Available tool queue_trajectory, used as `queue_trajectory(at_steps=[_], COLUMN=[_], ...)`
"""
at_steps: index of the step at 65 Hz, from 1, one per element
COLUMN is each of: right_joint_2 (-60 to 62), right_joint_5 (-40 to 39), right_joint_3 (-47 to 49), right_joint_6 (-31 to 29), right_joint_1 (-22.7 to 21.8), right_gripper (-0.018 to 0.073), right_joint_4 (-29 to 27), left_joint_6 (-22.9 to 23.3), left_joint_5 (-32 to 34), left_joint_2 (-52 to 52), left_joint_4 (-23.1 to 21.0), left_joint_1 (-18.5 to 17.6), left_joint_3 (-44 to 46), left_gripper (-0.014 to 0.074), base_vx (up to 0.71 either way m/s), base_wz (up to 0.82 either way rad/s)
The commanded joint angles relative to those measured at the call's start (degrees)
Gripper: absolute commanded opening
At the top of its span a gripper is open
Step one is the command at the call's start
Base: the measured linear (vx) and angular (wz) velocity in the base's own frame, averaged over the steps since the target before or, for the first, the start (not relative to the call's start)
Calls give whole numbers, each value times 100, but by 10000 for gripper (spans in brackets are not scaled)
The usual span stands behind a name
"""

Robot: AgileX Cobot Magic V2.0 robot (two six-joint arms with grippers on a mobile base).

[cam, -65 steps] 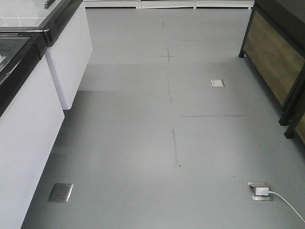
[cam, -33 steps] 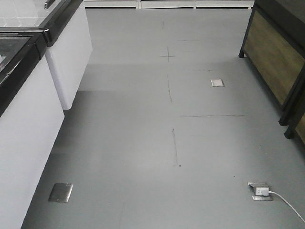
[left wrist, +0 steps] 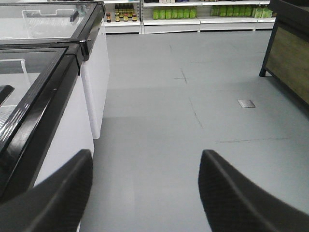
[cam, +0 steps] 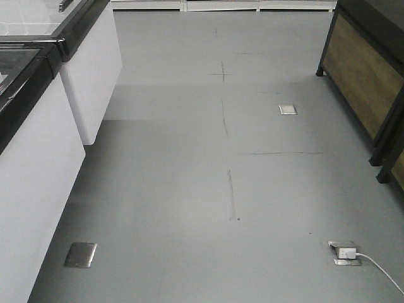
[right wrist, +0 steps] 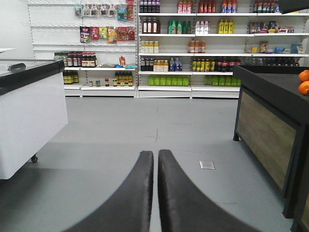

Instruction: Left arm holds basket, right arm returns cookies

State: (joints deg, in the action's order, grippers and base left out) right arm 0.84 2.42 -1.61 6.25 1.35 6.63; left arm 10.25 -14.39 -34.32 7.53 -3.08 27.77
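The basket and the cookies are out of view in every frame. In the left wrist view my left gripper (left wrist: 146, 153) is open, its two black fingers (left wrist: 58, 198) set wide apart over bare grey floor with nothing between them. In the right wrist view my right gripper (right wrist: 155, 152) is shut, its black fingers (right wrist: 178, 193) nearly touching and holding nothing, pointing down the aisle. Neither arm shows in the front view.
White chest freezers with black-framed lids (cam: 38, 158) (left wrist: 53, 77) line the left. A dark wooden display stand (cam: 366, 69) (right wrist: 270, 125) with oranges (right wrist: 304, 82) stands right. A floor socket with a white cable (cam: 344, 252) and metal plates (cam: 80, 254) lie in the floor. Stocked shelves (right wrist: 193, 48) close the far end.
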Motion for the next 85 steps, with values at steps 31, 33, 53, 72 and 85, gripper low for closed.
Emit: queue_trajectory(at_steps=[31,33,53,72,85], right_joint_2=[55,55,60,60,60], right_joint_5=[-423,-423,-423,-423,-417], right_joint_3=[-102,-102,-102,-102,-102], right_joint_6=[6,6,6,6,6], right_joint_1=[-7,-7,-7,-7,-7], right_gripper=[-6,-6,-6,-6,-6], right_joint_4=[19,19,19,19,19], left_joint_6=[1650,1650,707,-232,-766], left_joint_5=[-2327,-2346,-2979,-3798,-3698], left_joint_2=[-1903,-2025,-3048,-3648,-3927], left_joint_4=[-55,-168,-2008,-4895,-6322], left_joint_1=[534,620,2167,4749,5959], left_joint_3=[2629,2766,3967,4731,4724], left_gripper=[465,465,465,465,466], base_vx=[0,0,0,0,0], base_wz=[0,0,0,0,0])
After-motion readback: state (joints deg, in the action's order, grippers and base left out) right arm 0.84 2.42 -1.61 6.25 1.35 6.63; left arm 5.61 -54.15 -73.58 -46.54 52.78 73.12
